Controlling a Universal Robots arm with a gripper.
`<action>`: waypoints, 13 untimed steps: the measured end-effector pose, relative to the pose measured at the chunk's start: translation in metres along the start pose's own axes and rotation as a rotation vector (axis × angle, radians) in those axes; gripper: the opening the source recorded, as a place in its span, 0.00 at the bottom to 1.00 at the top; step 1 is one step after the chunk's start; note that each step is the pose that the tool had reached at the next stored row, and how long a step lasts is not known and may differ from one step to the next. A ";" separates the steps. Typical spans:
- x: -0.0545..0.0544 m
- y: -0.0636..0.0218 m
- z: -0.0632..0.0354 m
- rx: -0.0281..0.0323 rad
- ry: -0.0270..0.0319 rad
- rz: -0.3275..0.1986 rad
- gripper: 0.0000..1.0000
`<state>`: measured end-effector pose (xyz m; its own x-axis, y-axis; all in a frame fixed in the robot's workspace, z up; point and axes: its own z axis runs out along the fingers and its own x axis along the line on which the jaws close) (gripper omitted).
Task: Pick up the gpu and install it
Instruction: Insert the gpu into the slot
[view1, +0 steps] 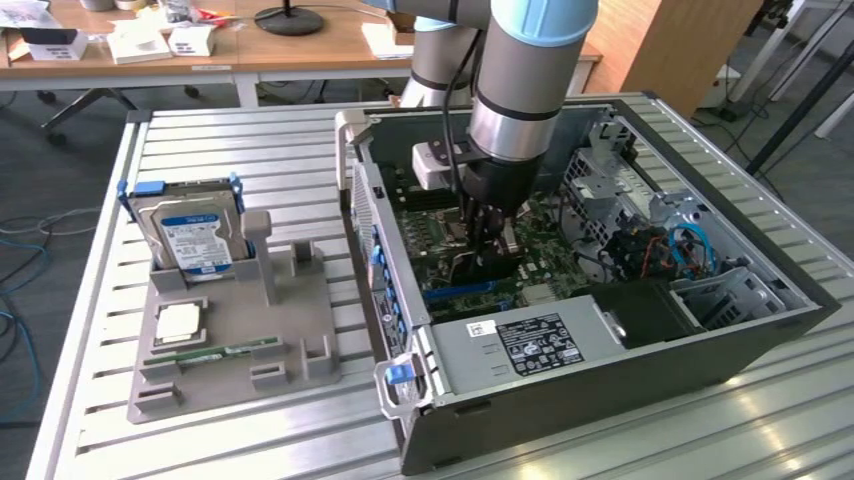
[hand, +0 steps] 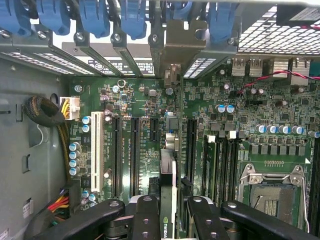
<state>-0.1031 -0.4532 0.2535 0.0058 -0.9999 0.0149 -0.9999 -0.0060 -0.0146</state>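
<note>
Currently the half-closed gripper (hand: 167, 222) clamps the gpu (hand: 169, 175) edge-on at the motherboard (hand: 135, 100) slots, blue clips (hand: 92, 17) nearby; the exterior view shows a hard drive (view1: 194, 235) outside the case (view1: 641, 385).

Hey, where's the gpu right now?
The gpu is inside the open computer case, gripped edge-on in the tool above the motherboard, among its long black expansion slots.

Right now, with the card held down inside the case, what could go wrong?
The gpu sits edge-on in the jaws near a long black slot. I can't tell whether they line up, so its edge could strike the motherboard. Its end could also snag the blue latches.
</note>
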 end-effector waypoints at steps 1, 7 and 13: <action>0.000 0.0002 0.0000 0.0005 0.0000 0.000 0.26; 0.000 0.0007 0.0000 0.0057 0.0000 0.000 0.26; 0.000 0.0011 0.0000 0.0134 0.0001 0.000 0.26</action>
<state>-0.1042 -0.4532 0.2535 0.0058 -0.9999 0.0150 -0.9996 -0.0062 -0.0280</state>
